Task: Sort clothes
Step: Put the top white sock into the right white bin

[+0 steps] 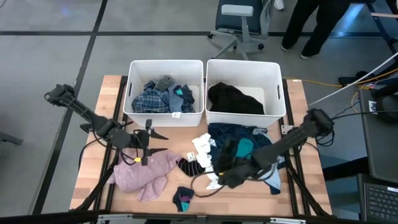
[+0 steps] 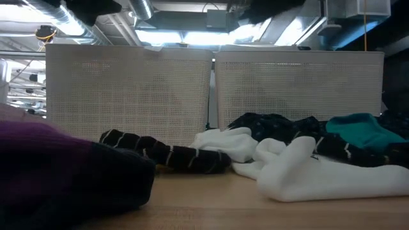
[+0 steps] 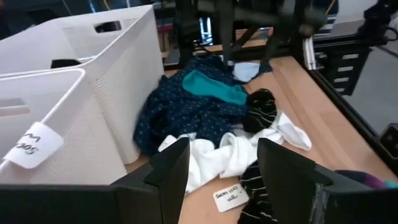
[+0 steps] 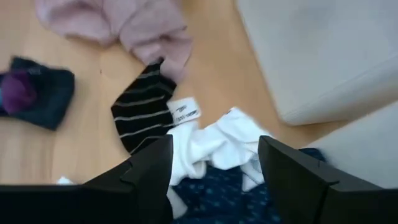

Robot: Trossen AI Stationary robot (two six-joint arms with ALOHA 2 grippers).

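The pink fuzzy top (image 1: pixel 146 173) lies on the table's near left. Beside it lie a black striped sock (image 1: pixel 189 167), white pieces (image 1: pixel 202 149), the navy dotted cloth (image 1: pixel 239 134) with a teal piece (image 1: pixel 244 147) on it, and a small dark sock (image 1: pixel 183 198) at the near edge. The blue plaid shirt (image 1: pixel 152 99) lies in the left bin. My left gripper (image 1: pixel 163 143) is open and empty above the pink top's far edge, fingers pointing toward the white pieces (image 3: pixel 217 152). My right gripper (image 1: pixel 219 177) is open and empty above the white pieces (image 4: pixel 205 146) and navy cloth.
Two white bins stand side by side at the table's far side: the left one (image 1: pixel 134 87) holds the plaid shirt and other pieces, the right one (image 1: pixel 277 87) holds a black garment (image 1: pixel 233 99). People and an office chair show beyond the far edge.
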